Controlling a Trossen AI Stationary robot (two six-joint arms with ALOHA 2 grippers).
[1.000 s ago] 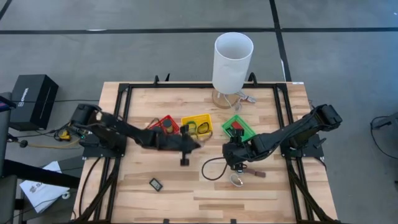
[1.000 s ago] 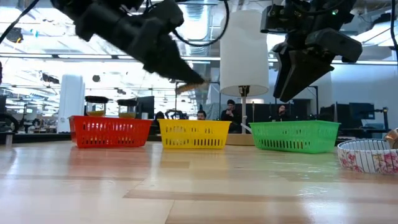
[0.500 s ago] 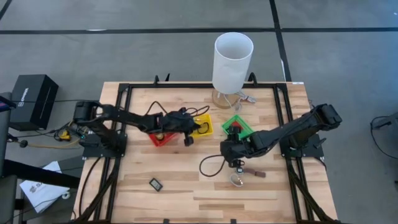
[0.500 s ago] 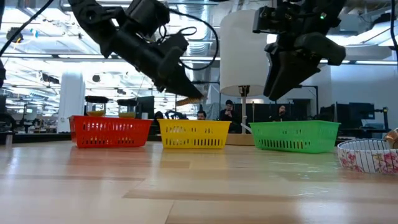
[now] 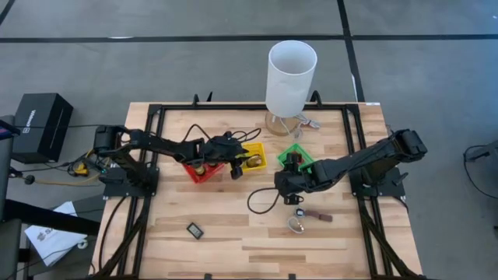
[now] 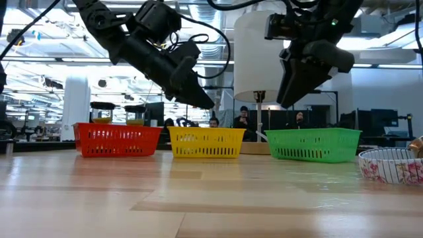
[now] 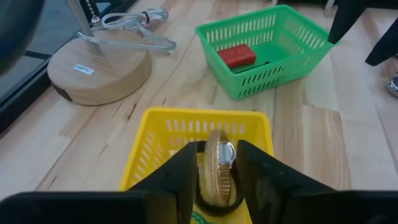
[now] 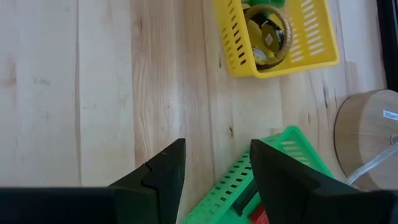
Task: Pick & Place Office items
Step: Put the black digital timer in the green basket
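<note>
The high view looks straight down on the whole pale wooden bench (image 5: pixel 233 241) from well above. The low view sits at bench-top height, facing level across it toward the room behind. Each wrist view looks closely past its own pincer. All four views share the yellow plastic slatted basket (image 5: pixel 247 156) (image 6: pixel 207 142) (image 7: pixel 199 140) (image 8: pixel 280 37), with the green plastic slatted basket (image 5: pixel 298 159) (image 6: pixel 314 145) (image 7: pixel 264 46) (image 8: pixel 261 177) just beside it.

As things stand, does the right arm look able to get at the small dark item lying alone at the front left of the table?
Probably not easily. The small dark item lies on the left arm's side, while the right claw hangs open by the green basket, with a dark cable looped between. Nothing sits on the item itself.
</note>
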